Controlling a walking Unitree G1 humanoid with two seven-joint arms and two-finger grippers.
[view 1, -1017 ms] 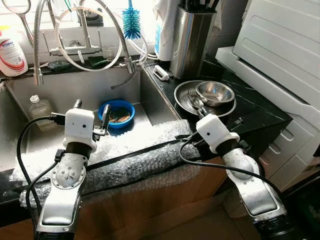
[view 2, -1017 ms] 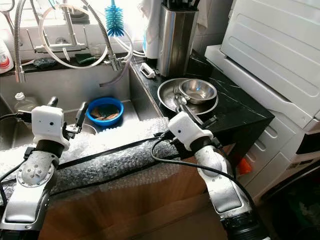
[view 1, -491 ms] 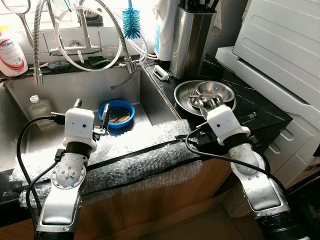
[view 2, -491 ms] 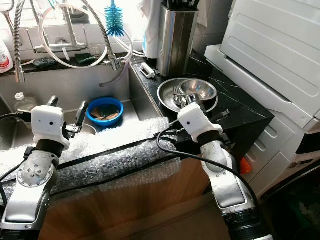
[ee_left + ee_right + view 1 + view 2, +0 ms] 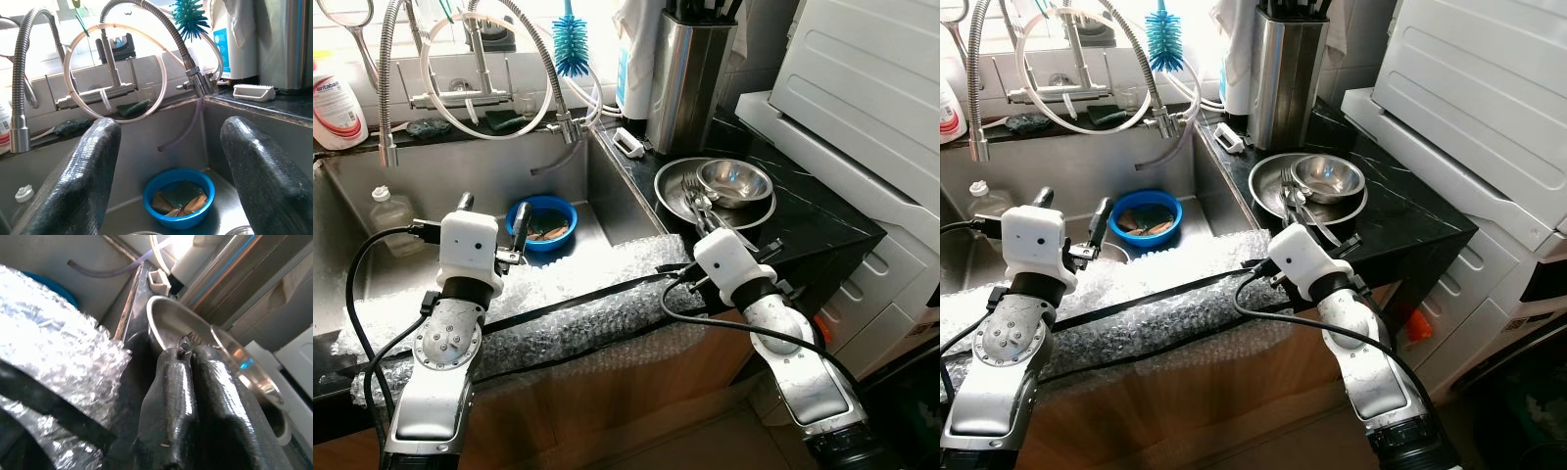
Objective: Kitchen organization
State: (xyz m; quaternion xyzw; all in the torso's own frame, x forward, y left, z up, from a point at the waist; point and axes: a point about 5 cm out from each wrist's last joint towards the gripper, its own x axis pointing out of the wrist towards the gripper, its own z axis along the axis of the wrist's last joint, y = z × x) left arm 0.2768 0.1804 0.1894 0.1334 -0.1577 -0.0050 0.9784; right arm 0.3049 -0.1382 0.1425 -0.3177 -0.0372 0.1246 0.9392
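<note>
A blue bowl (image 5: 540, 220) with sponge pieces lies in the steel sink (image 5: 431, 176); the left wrist view shows the blue bowl (image 5: 179, 198) between the fingers. My left gripper (image 5: 493, 206) hangs open over the sink, just left of the bowl, and holds nothing. On the black counter stands a steel plate (image 5: 671, 196) with forks (image 5: 695, 196) and a smaller steel bowl (image 5: 734, 181) in it. My right gripper (image 5: 190, 352) is shut, fingers pressed together, its tips at the plate's near rim by the forks. I see nothing held between them.
Bubble wrap (image 5: 568, 294) covers the sink's front edge under both wrists. A steel knife block (image 5: 688, 73), a blue brush (image 5: 572, 44) and faucet hoses (image 5: 489, 69) stand behind. A plastic bottle (image 5: 391, 211) lies in the sink. A white appliance (image 5: 862, 98) borders the counter's right.
My right wrist swung right towards the steel bowl half a second ago and has come back left to the plate's near rim. The left arm has not moved.
</note>
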